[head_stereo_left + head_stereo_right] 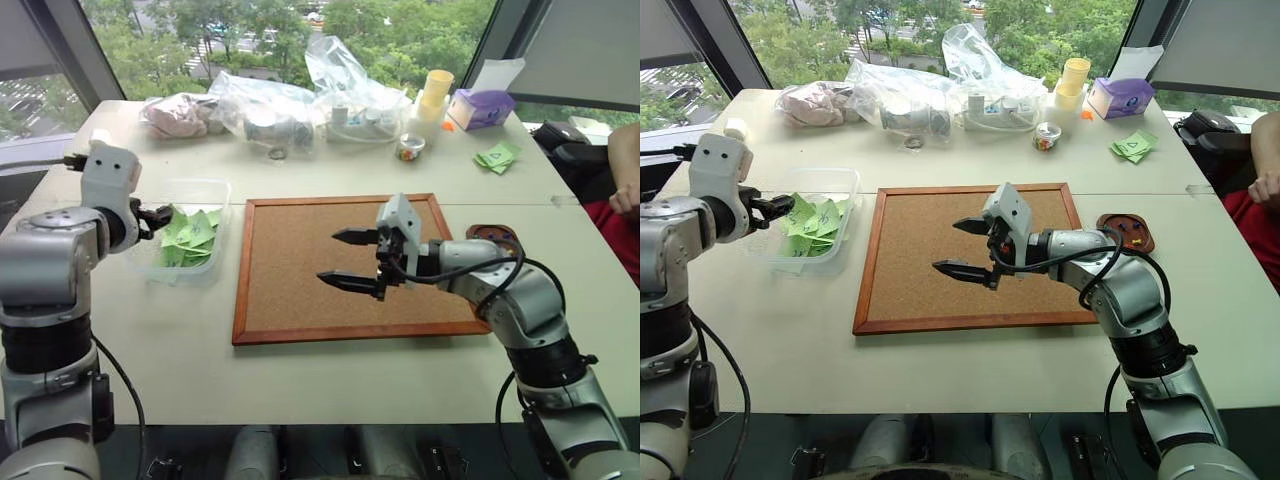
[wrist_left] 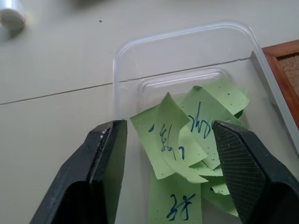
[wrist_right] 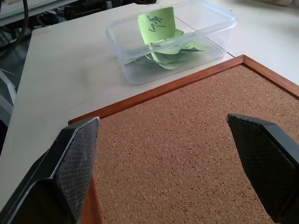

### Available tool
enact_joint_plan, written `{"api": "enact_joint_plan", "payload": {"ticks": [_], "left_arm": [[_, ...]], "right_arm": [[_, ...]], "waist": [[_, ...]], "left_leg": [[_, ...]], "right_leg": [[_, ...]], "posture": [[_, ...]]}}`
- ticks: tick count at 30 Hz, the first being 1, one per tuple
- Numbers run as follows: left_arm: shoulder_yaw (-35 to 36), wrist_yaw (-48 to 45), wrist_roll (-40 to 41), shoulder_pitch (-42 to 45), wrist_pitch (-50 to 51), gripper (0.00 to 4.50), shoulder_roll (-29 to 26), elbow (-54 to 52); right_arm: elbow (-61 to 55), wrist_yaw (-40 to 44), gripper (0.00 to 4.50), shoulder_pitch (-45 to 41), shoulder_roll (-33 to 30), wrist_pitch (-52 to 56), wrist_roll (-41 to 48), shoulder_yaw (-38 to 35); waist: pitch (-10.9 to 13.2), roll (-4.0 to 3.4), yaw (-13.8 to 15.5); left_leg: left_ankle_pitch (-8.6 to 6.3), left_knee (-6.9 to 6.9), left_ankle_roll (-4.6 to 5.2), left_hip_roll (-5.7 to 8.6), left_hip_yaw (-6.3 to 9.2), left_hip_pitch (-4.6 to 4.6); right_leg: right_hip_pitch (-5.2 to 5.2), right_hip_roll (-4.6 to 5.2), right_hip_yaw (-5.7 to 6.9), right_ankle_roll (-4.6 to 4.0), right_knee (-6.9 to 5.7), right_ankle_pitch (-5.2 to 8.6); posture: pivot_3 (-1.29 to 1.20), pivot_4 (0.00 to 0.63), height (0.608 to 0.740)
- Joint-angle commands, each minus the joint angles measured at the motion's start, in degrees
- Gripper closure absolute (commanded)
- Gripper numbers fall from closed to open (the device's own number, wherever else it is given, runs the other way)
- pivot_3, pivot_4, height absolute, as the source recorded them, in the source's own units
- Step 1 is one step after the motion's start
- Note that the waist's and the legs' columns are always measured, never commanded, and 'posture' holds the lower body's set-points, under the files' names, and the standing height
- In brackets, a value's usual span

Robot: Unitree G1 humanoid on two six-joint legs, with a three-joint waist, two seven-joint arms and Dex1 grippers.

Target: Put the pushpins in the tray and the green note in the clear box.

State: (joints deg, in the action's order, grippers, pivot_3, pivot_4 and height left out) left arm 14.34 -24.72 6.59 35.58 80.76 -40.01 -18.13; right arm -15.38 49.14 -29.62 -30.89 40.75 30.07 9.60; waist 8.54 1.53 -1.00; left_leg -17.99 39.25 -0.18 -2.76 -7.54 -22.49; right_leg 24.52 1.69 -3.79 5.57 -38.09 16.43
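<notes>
The clear box (image 1: 205,186) stands left of the corkboard and holds several light-green slips. The topmost green note (image 2: 164,125), curled and with a dark scribble, rests on the pile; it stands up in the right wrist view (image 3: 156,22). My left gripper (image 1: 158,215) hovers over the box's near end, open, its fingers either side of that note without touching it. My right gripper (image 1: 328,257) hangs open above the middle of the corkboard, pointing left, empty. The tray (image 1: 1126,232) sits right of the board, partly behind my right arm, with small pushpins (image 1: 1124,226) in it.
The wood-framed corkboard (image 1: 300,275) fills the table's middle. Along the far edge lie clear plastic bags (image 1: 345,85), a stack of yellow cups (image 1: 434,95), a purple tissue box (image 1: 482,108) and loose green slips (image 1: 497,156). A person's hand (image 1: 626,195) is at the right edge.
</notes>
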Motion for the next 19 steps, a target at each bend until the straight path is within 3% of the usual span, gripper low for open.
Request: {"api": "enact_joint_plan", "payload": {"ticks": [1, 7, 11, 14, 19], "left_arm": [[0.5, 0.9, 0.3, 0.0, -1.4, 0.04, -1.8, -0.5], [-2.0, -0.9, 1.2, 1.5, -8.0, 0.04, -5.2, -1.1], [-0.6, -6.3, 8.7, 5.5, -9.9, 0.04, -1.8, -3.4], [-1.4, -17.2, 18.7, 0.3, -12.4, 0.04, -1.5, -10.1], [-4.4, -17.0, 23.0, -6.0, -13.0, 0.04, 2.1, -12.0]], "right_arm": [[-1.0, -0.3, 0.0, 0.2, 0.1, -0.7, -0.1, -1.2], [-0.8, -1.1, 0.0, 1.7, -1.1, 0.0, 0.2, -3.6], [-0.2, -3.9, 0.0, 2.4, -0.9, 2.1, 3.0, -9.7], [-1.5, -6.8, 0.0, 4.7, -2.0, 4.8, 5.1, -15.3], [-6.2, -8.7, 0.0, 10.0, -6.5, 8.5, 5.6, -19.0]], "waist": [[0.0, 0.0, 0.0], [0.0, 0.01, 0.0], [0.0, 0.09, 0.5], [0.0, 0.05, 0.2], [0.0, 0.07, -0.1]], "left_leg": [[0.0, 0.0, 0.0, 0.0, 0.0, 0.0], [0.0, 0.0, 0.0, 0.0, -0.01, 0.0], [0.0, 0.01, 0.0, 0.05, -0.01, -0.02], [-0.02, 0.0, 0.04, 0.07, -0.06, -0.01], [0.0, -0.06, -0.03, -0.04, -0.06, 0.02]], "right_leg": [[0.0, 0.0, 0.0, 0.0, 0.0, 0.0], [0.0, 0.0, 0.0, 0.0, 0.0, 0.0], [-0.02, 0.05, 0.01, 0.0, 0.01, 0.0], [-0.04, 0.08, 0.0, 0.0, 0.03, 0.0], [0.0, 0.0, -0.01, -0.01, 0.02, 0.0]], "posture": [[0.0, 0.15, 0.738], [0.0, 0.15, 0.738], [0.0, 0.15, 0.738], [0.0, 0.15, 0.738], [0.0, 0.15, 0.738]]}}
